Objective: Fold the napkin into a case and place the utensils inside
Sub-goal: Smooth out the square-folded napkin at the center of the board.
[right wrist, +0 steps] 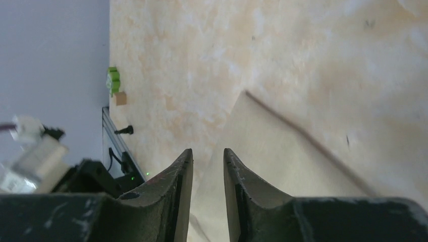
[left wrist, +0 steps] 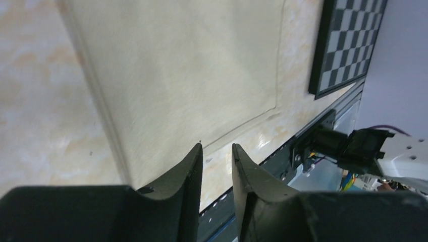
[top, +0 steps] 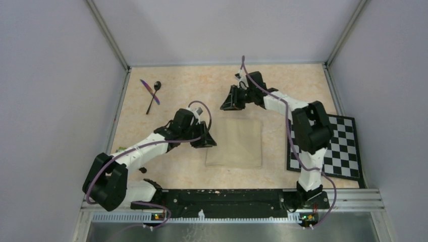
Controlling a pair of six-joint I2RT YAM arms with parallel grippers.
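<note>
Where the utensils lie: at the far left of the mottled beige tabletop [top: 192, 83], well apart from the cloth. A slim black spoon with a round bowl [top: 157, 85] and a thin purple iridescent knife [top: 145, 85] are crossed over each other.
Left arm: it reaches from the near left corner towards the middle of the table.
Left gripper [left wrist: 217, 154]: it is at the left edge of the cloth, about midway along it. The two black fingers [left wrist: 189, 176] are parted by a narrow gap with nothing between them. The tips do not touch the cloth.
Napkin: a soft, plain beige-tan cloth [top: 237, 143] lies flat in the middle of the table, near the arm bases. It is roughly square. It is not yet a case, and no utensil is on it.
Right gripper [right wrist: 208, 156]: it is just by the cloth's far left corner. Its black fingers are a little way apart and hold nothing. Its height above the cloth cannot be told.
Right arm: it rises from the near right corner and bends far and left across the table.
Checkerboard: a flat black-and-white checked board [top: 343, 146] lies at the right edge of the table, apart from the cloth.
</note>
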